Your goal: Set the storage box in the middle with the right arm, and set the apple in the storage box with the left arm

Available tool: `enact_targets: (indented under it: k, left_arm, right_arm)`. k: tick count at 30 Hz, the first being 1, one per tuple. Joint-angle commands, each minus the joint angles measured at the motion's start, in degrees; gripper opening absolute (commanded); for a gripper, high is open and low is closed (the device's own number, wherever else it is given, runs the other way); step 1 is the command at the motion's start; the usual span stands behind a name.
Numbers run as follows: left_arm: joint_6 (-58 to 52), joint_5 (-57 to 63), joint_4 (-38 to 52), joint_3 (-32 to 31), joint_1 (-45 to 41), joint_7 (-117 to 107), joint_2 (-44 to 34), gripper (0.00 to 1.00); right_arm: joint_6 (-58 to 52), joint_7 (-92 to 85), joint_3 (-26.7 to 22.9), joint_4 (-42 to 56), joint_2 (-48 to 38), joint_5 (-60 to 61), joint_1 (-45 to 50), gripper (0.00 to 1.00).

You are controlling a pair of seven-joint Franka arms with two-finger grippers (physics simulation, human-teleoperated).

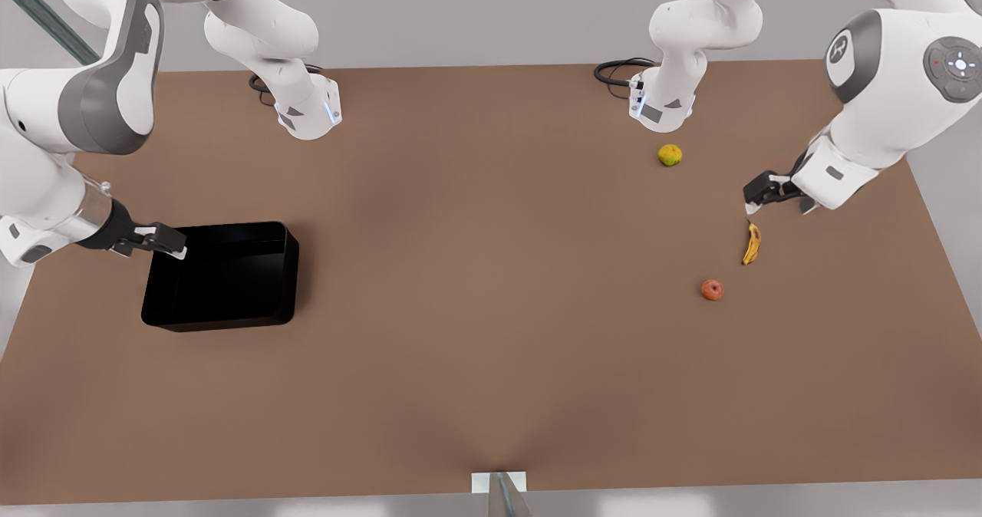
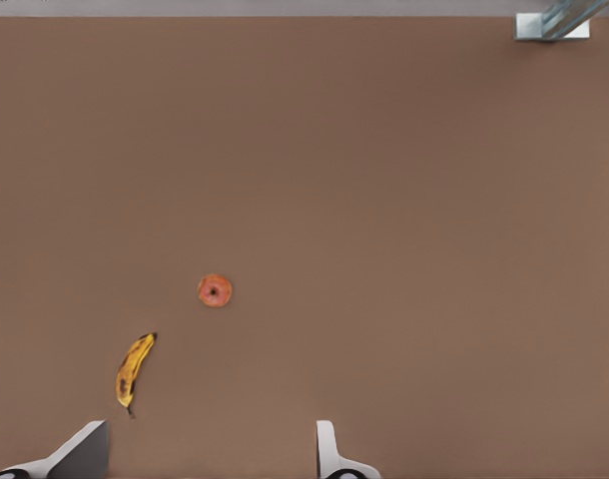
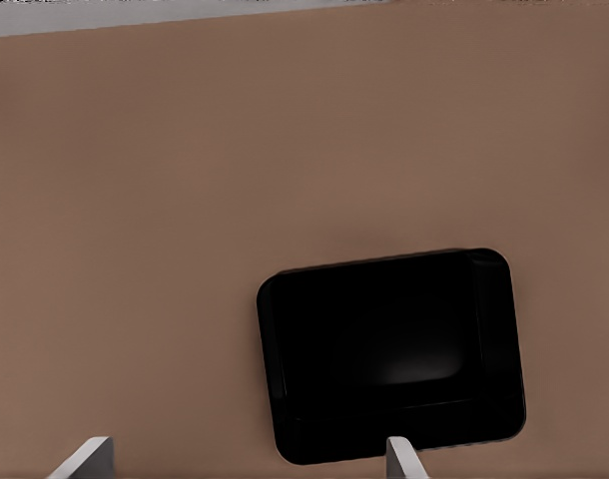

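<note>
I have the storage box (image 1: 222, 275) sitting on the tabletop (image 1: 476, 310) toward the front view's left, well away from the middle, with its long axis running roughly across that view. The right gripper (image 1: 157, 241) hangs just over the box's wall on the front view's left, near the far corner; in the right wrist view its fingertips (image 3: 402, 459) stand spread, one above the near wall of the box (image 3: 389, 354) and the other out over bare tabletop, holding nothing. So I judge the coming move is a short descent onto that wall, then a drag or lift toward the centre, where I see plenty of free surface.

The apple (image 1: 712, 290) lies toward the front view's right, just beside the banana (image 1: 752, 243), with a yellow-green fruit (image 1: 670, 155) farther back. My left gripper (image 1: 759, 195) hovers near the banana's far tip, jaws spread and empty, and the apple (image 2: 215, 290) lies beyond the banana (image 2: 133, 371) from it. That arm is the nearer one to the apple and waits.

The tabletop is plain brown and flat, with grey floor around it.
</note>
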Motion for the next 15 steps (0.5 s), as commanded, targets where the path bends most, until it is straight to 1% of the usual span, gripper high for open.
enact_targets:
  k: [1, 2, 3, 4, 6, 7, 9, 10, 12, 13, 14, 15]
  left_arm:
    - [0.0, 0.0, 0.0, 0.0, -0.2, 0.0, 0.0, 1.0]
    - [-0.1, -0.1, -0.1, 0.0, 0.2, -0.1, 0.0, 1.0]
    - [1.7, -0.1, -2.8, 0.0, -0.1, -0.8, 1.5, 1.0]
    - [1.4, -0.1, -6.0, 0.0, 0.2, -0.1, 3.7, 1.0]
    - [3.0, -1.2, -6.3, -0.2, -0.2, -0.2, 9.3, 1.0]
    - [6.7, -1.3, -8.0, -0.4, -0.2, 0.0, 10.3, 1.0]
    - [8.8, -1.4, -8.5, -0.5, 0.5, 0.1, 11.9, 1.0]
    - [18.9, -1.4, -15.9, -0.5, 0.6, 0.2, 11.2, 1.0]
    - [34.9, -1.3, -26.3, -0.5, 0.2, 0.1, 11.7, 1.0]
    - [38.6, -1.3, -27.2, -0.5, 0.6, 0.1, 12.7, 1.0]
    - [40.1, -0.8, -27.3, -0.5, 0.8, 0.1, 14.1, 1.0]
    - [42.3, -0.7, -28.6, -0.5, 2.3, 0.2, 14.1, 1.0]
  right_arm:
    - [0.0, 0.0, 0.0, 0.0, 0.0, 0.0, 0.0, 1.0]
    - [0.1, -0.1, 0.0, 0.2, 0.0, -0.2, -0.3, 1.0]
    - [0.1, -0.1, 0.0, 0.2, 0.0, -0.1, -0.2, 1.0]
    - [0.1, -0.2, -0.1, -0.5, 0.1, -0.1, -0.4, 1.0]
    - [0.3, -0.4, -0.2, -0.6, 2.0, -0.2, -1.5, 1.0]
    - [-0.2, -0.9, -0.2, -0.7, 1.9, -0.2, -3.7, 1.0]
    - [0.1, -5.4, -0.2, -1.8, 1.4, -0.2, -8.9, 1.0]
    - [0.5, -7.9, -0.2, -2.3, 1.2, -0.2, -11.5, 1.0]
    - [2.1, -8.7, -0.2, -3.2, 1.1, -0.7, -13.7, 1.0]
    - [4.5, -10.5, -0.1, -7.0, -0.3, -0.6, -13.8, 1.0]
    - [9.0, -10.5, -0.1, -13.7, -2.9, -0.6, -13.8, 1.0]
    - [12.6, -10.5, -0.1, -17.6, -2.5, -0.6, -13.8, 1.0]
